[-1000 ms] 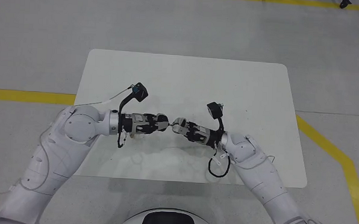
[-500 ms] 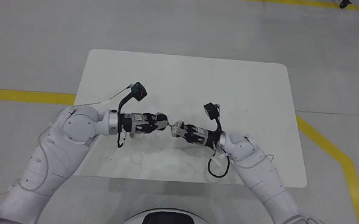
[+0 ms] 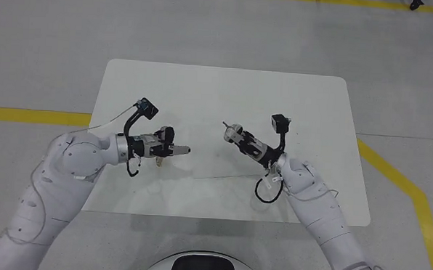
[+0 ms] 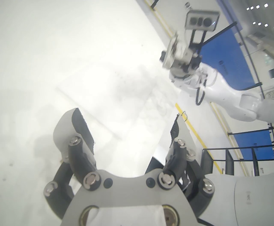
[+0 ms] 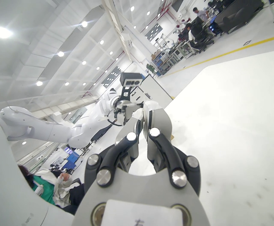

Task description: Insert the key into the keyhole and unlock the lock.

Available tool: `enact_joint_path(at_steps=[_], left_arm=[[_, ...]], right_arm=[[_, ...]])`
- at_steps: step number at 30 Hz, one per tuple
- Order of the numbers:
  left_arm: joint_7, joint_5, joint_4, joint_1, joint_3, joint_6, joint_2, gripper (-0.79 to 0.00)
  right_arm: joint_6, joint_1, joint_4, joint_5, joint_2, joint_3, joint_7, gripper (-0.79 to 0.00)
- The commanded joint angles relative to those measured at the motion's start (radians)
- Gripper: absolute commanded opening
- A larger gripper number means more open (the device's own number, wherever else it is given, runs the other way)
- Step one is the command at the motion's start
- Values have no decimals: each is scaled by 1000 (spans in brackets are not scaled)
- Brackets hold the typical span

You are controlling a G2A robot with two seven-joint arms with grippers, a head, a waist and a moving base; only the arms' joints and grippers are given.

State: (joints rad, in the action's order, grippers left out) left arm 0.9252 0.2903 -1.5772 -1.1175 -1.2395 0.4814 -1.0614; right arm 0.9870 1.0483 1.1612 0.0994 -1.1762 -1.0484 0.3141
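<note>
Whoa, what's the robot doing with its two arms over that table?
The robot has both arms out over a white table, with the grippers pointing toward each other and a gap between them. The left gripper is open, with nothing between its fingers; a tiny wire loop shows by one fingertip. The right gripper has its fingers pressed close together, and whatever it may be pinching is too small to make out.

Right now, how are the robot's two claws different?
The left grey-and-black claw is wide open, nothing between its fingers; the right grey-and-black claw has fingers almost together. From above, the left claw points sideways along the white table; the right claw angles toward its far edge. Both hang over the table.
</note>
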Motion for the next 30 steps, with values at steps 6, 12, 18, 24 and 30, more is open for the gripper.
enact_joint_path(at_steps=[6,12,18,24,30], left_arm=[[86,243,-193,-122,-71,-212,31,0],[129,399,-286,-168,-68,-329,40,0],[146,433,-214,-110,11,-382,29,-55],[167,433,-150,-60,61,-416,20,-351],[175,420,-147,-63,49,-425,22,-419]], right_arm=[[-29,25,23,104,-5,-25,-114,-785],[-29,25,23,104,-5,-25,-114,-785],[-29,25,23,104,-5,-25,-114,-785],[-29,25,23,104,-5,-25,-114,-785],[-29,25,23,104,-5,-25,-114,-785]])
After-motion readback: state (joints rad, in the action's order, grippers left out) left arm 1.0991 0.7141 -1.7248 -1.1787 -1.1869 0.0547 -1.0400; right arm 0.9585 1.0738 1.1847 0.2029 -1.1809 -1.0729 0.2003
